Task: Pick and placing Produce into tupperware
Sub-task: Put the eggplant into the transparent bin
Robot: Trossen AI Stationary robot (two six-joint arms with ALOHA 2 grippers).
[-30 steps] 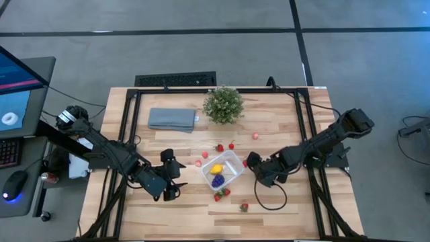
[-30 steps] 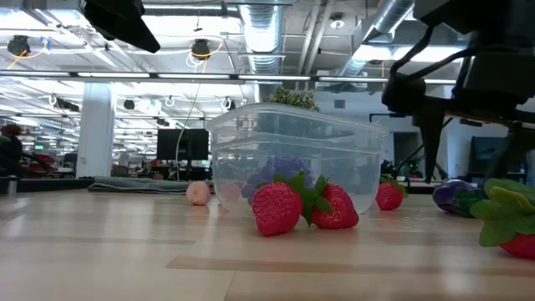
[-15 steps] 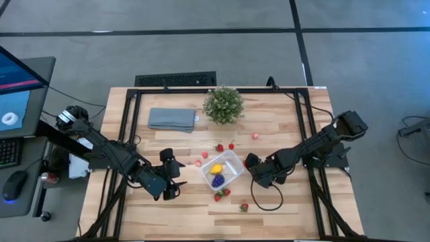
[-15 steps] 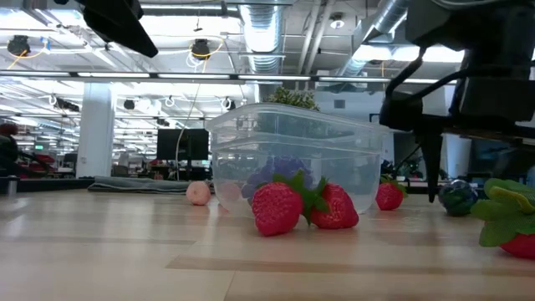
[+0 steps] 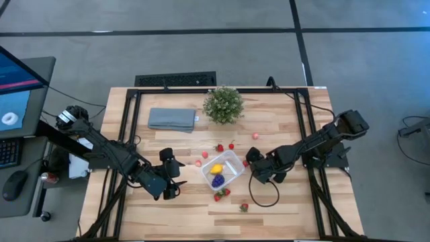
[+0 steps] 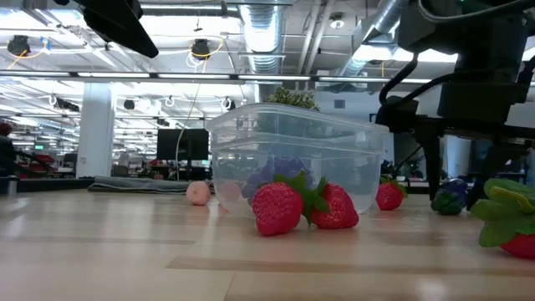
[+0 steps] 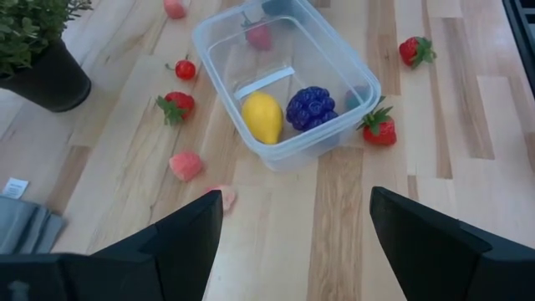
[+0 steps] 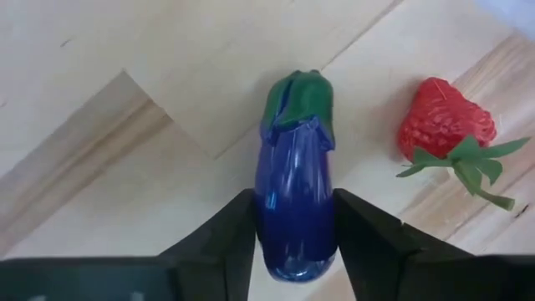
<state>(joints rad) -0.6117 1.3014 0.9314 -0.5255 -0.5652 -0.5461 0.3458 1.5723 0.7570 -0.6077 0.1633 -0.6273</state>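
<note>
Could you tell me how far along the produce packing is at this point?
Done: a yellow piece and a purple berry lie in the tupperware. In hand: the right gripper pinches the eggplant. Left: strawberries and pink pieces on the table. The left gripper waits open.

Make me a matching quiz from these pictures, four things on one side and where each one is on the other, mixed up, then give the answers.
Things:
1. lemon
2. eggplant
3. plant
4. cloth

Places:
A. between the right gripper's fingers
B. table's far edge, middle
C. inside the tupperware
D. left of the plant

Pairs: 1-C, 2-A, 3-B, 4-D
</note>
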